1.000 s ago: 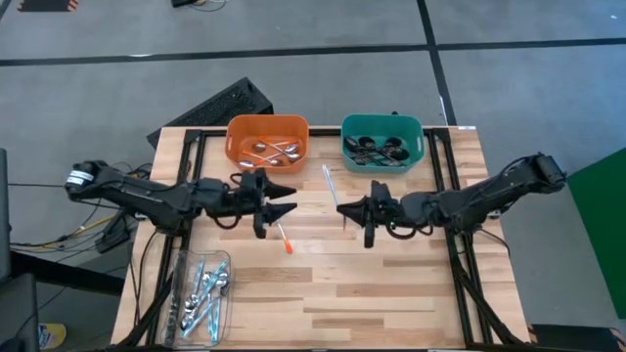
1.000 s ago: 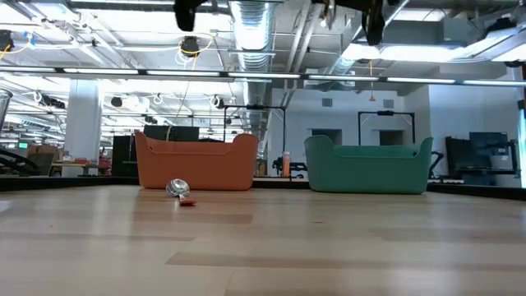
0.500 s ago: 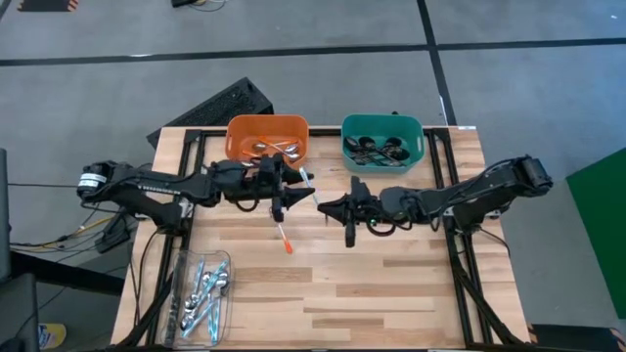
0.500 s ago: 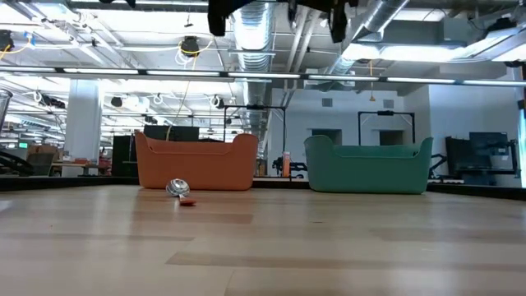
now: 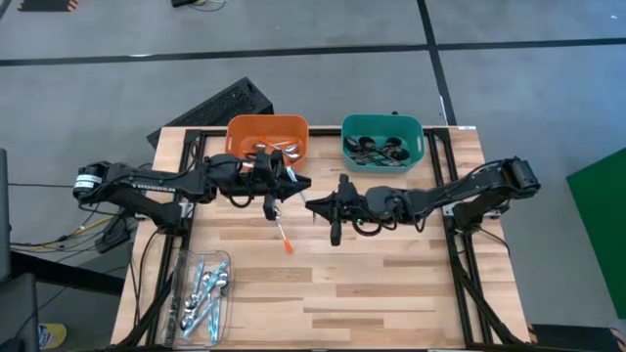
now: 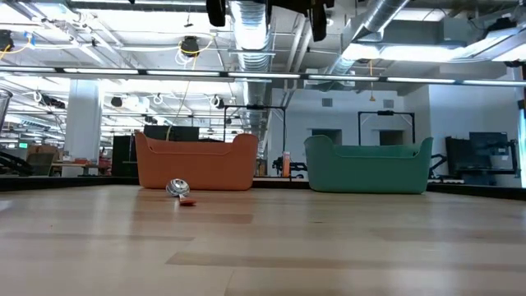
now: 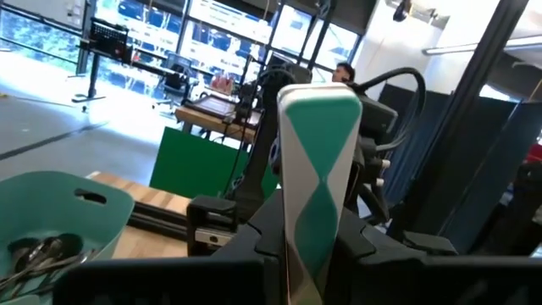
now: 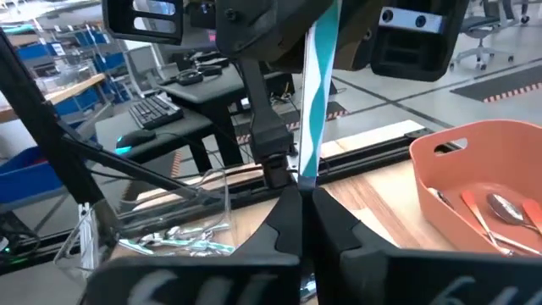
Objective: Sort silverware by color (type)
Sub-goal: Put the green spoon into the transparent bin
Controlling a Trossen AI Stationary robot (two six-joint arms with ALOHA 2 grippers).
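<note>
High view: finds three containers on the wooden surface [image 5: 391,284]. Far and left of centre, an orange bin [image 5: 241,129] with several orange-handled spoons [image 5: 274,151], metal bowls shining. Far and right of centre, a teal bin [image 5: 415,132] with dark spoons [image 5: 374,150] heaped inside. Near the left corner, a clear tray [image 5: 184,271] full of light-blue-handled spoons [image 5: 203,293], jumbled together.

Between the bins and the tray, outside any container, one loose orange spoon [image 5: 283,237] flat on the boards; from the low view, seen lying just in front of the orange bin's wall.

Over the middle of the surface, just near of the orange bin, left pincer [image 5: 305,184] and right pincer [image 5: 317,205] nose to nose, with a teal-and-white-handled spoon [image 5: 304,196] bridging them in the air. From the left wrist view, left pincer [image 7: 309,246] closed snugly on the broad handle [image 7: 318,169]. From the right wrist view, right pincer [image 8: 301,212] clamped on the thin end of the same spoon [image 8: 319,76], handle running away toward the other arm.
</note>
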